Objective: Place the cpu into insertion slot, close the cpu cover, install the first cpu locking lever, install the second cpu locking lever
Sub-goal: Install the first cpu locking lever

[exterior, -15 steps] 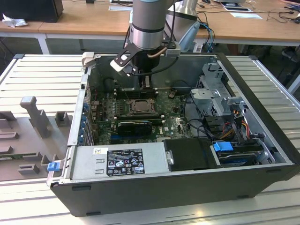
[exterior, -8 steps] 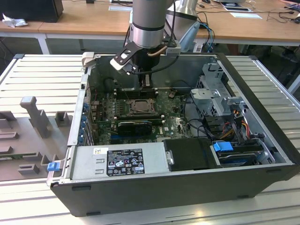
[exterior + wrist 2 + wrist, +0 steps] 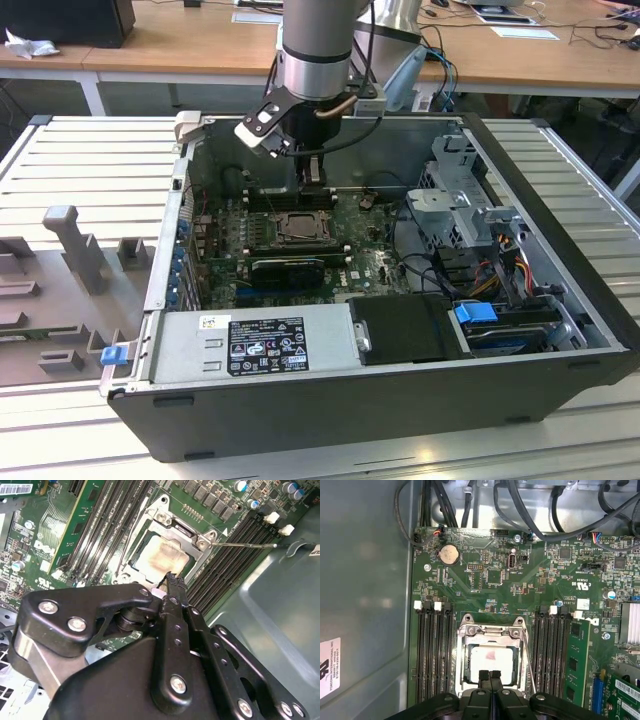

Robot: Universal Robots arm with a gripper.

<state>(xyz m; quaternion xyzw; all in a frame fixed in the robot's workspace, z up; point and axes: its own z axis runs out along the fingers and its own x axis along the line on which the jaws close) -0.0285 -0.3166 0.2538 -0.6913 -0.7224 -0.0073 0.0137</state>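
The cpu [image 3: 491, 661] lies flat and face up in the slot [image 3: 132, 559]. It is slightly oblong, so two sides are a little longer, and its edges run parallel to the memory slots [image 3: 432, 650] on either side. The cover [image 3: 490, 629] lies down around it, and the chip's pale, smudged top shows through the cut-out. The gripper [image 3: 490, 674] hangs over one edge of the chip with its fingers [image 3: 484, 676] pressed together and nothing between them. I cannot tell whether the tips touch the chip or the cover. In the first wrist view the fingers cut off that edge of the chip and the side of the cover behind them. In the second wrist view the gripper's black body hides one corner of the slot, but the view gives the cover's two screw heads and a thin lever [image 3: 245, 544] standing out slantwise across the memory slots. The exterior view takes in the whole open case [image 3: 400, 400], with the arm reaching down into it and the socket lying near that view's middle. There the chip and cover are too small to tell apart.
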